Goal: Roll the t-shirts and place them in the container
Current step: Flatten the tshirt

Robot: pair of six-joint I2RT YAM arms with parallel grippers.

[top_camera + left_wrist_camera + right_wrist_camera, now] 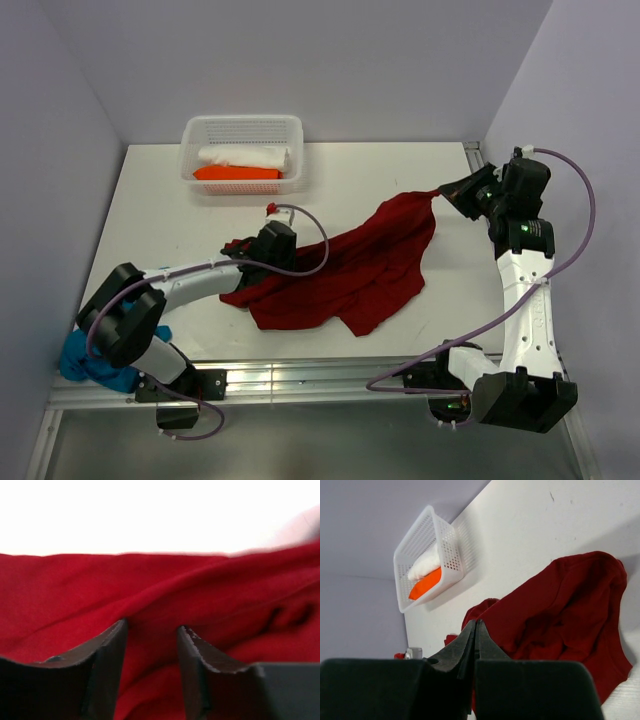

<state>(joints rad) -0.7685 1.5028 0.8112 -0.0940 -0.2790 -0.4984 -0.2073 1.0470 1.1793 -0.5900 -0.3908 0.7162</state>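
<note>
One teal-blue t-shirt (92, 362) lies bunched at the near left edge of the surface (170, 220). One dark red t-shirt (350, 275) sprawls crumpled mid-surface, with the left end effector (152, 625) spread over it and the right end effector (445, 190) pinching its far corner. Beyond, one basket (240, 128) holds one orange t-shirt (235, 173) and one white t-shirt (245, 156).

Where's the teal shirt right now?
In the top view, the teal shirt lies bunched at the table's near-left corner, beside the left arm's base.

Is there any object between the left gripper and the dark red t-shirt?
Nothing visible stands between them. The left gripper sits right at the dark red t-shirt, with the cloth showing between its partly open jaws.
</note>
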